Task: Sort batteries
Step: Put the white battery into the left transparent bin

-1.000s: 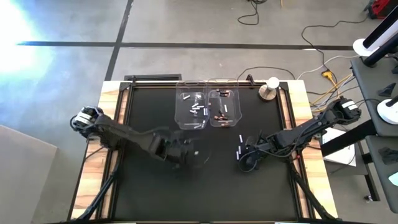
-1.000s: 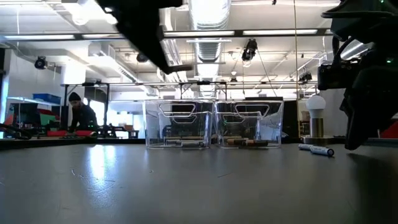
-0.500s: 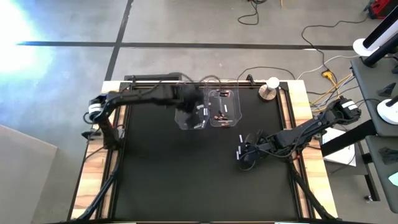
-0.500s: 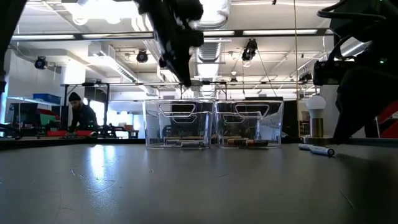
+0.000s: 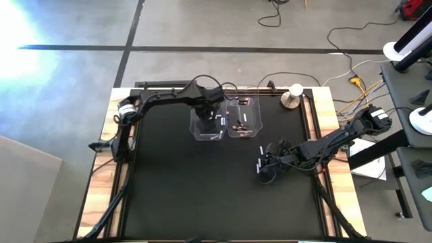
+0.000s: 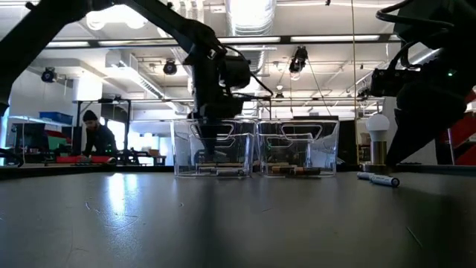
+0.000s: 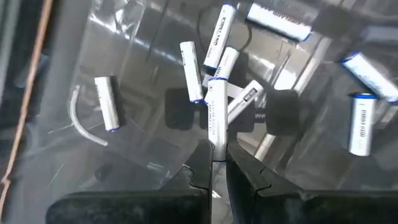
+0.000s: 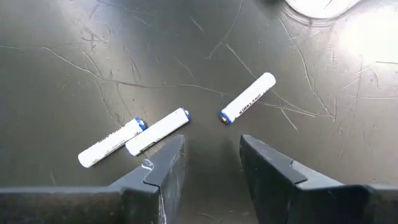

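Note:
My left gripper (image 7: 217, 160) hangs over the left clear bin (image 5: 206, 129) and is shut on a white battery (image 7: 216, 115). Several white batteries (image 7: 106, 102) lie on that bin's floor. The right clear bin (image 5: 243, 127) holds dark, reddish-ended cells (image 5: 237, 126). My right gripper (image 8: 211, 163) is open and hovers low over the mat near its right side (image 5: 267, 169). Three white batteries lie flat on the mat ahead of its fingers: two close together (image 8: 157, 130) and one apart (image 8: 247, 98). My left gripper pinches the white battery by one end (image 7: 216, 144) between its two fingertips, coming from above and pointing down into the left bin. The battery runs on in line with the fingers, clear of the cells below.
A round gold-and-white knob object (image 5: 291, 98) stands at the far right corner of the mat. The two bins sit side by side at the far middle (image 6: 253, 149). The black mat (image 5: 175, 189) is mostly bare in front of them. A person (image 6: 95, 138) is in the room behind.
My left arm has swung from the middle of the mat toward the far edge and now stands over the left bin, lowered toward it. My right gripper has stayed over the loose batteries with little movement.

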You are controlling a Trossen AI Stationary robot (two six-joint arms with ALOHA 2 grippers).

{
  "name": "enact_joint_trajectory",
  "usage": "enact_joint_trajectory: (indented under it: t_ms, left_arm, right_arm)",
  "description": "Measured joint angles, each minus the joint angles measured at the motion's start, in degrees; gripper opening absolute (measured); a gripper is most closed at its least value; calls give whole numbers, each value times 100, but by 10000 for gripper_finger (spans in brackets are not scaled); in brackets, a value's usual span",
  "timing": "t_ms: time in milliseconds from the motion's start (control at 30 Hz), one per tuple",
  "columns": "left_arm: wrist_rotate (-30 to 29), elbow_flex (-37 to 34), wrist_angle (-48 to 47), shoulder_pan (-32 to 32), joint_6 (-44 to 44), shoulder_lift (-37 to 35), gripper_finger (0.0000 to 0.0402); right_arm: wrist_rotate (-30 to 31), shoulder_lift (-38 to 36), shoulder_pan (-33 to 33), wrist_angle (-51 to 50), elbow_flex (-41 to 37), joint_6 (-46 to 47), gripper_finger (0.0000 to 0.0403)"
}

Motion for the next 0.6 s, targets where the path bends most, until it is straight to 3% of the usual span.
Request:
enact_joint_trajectory:
  t_ms: [600]
  left_arm:
    - [76,911,-331,37,499,1093,7]
  right_arm:
    - [0,0,0,11,-7,883,124]
